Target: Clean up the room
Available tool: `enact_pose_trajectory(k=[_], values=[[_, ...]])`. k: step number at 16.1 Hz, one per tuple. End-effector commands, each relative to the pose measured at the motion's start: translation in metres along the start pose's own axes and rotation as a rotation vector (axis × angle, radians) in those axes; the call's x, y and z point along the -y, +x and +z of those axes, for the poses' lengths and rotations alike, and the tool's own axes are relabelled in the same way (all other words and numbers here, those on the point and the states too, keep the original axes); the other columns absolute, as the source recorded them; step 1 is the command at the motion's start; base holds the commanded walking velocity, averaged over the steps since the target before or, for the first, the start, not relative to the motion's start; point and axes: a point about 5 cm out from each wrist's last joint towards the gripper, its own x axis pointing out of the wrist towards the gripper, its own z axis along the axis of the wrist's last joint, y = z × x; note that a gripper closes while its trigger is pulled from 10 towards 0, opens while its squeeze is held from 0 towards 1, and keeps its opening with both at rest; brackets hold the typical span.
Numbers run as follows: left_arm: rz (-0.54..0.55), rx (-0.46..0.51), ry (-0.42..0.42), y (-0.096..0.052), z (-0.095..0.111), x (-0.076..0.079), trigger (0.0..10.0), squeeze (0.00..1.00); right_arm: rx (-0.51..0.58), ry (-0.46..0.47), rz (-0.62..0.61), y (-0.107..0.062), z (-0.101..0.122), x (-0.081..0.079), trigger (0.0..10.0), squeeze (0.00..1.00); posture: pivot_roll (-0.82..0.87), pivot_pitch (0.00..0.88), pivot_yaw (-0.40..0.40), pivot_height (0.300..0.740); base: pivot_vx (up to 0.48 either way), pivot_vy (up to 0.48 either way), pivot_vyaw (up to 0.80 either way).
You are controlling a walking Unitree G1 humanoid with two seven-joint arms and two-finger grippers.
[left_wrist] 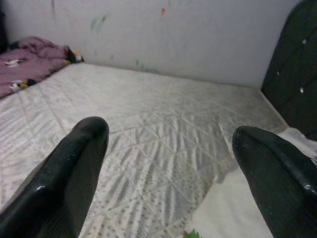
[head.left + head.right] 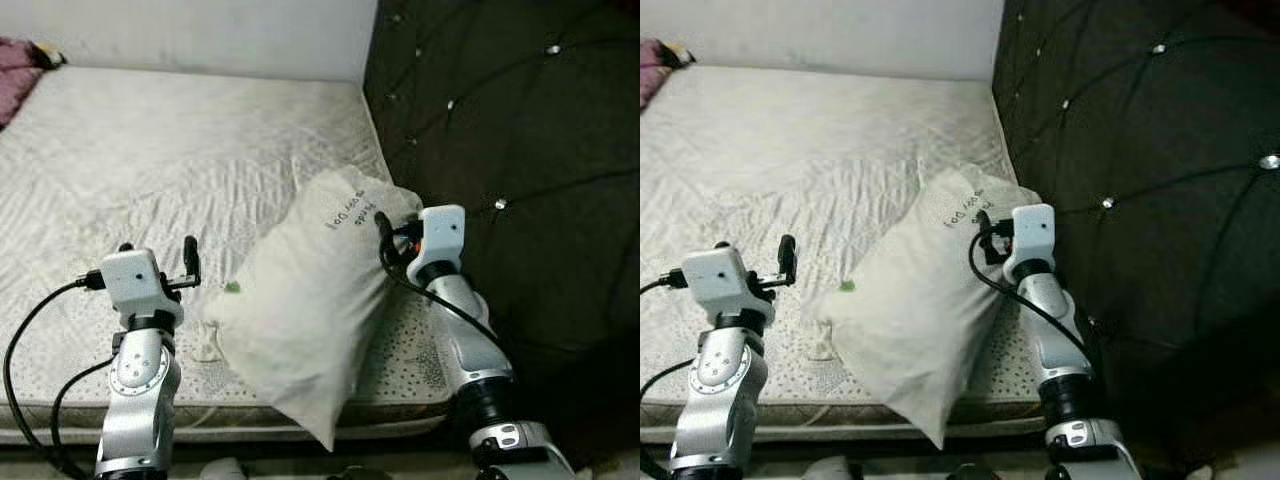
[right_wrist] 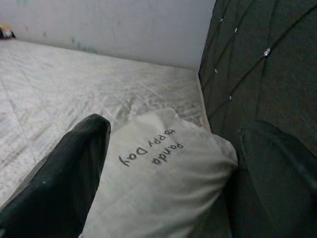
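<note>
A bare, white quilted mattress (image 2: 180, 150) meets a dark tufted headboard (image 2: 520, 150). A cream fabric pillow (image 2: 310, 300) (printed "Panda Happy Day") lies on the mattress's near corner beside that headboard. The right claw (image 2: 383, 240) straddles the pillow's headboard-side corner, fingers spread. The left claw (image 2: 160, 262), also spread, hovers just beside the pillow's other edge.

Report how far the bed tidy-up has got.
Done: the mattress is mostly bare. In hand: the pillow lies askew near the headboard, one corner over the mattress edge; the right gripper is at its upper end with open fingers around it, the left gripper open beside it, not gripping. Left: squaring the pillow, and the purple cloth heaped at the far corner.
</note>
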Motion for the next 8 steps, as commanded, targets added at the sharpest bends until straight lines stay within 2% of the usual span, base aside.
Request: enact_pose_trajectory(k=[1, 8], values=[[0.015, 0.018, -0.002, -0.001, 0.007, -0.006, 10.0, 0.0, 0.037, -0.004, 0.018, 0.002, 0.01, -0.003, 10.0, 0.0, 0.07, 0.0, -0.071, 0.74, 0.0, 0.0, 0.0], [0.032, -0.016, 0.008, -0.012, 0.003, -0.008, 10.0, 0.0, 0.03, 0.021, 0.037, -0.007, 0.012, -0.006, 10.0, 0.0, 0.07, 0.0, -0.08, 0.74, 0.0, 0.0, 0.0]])
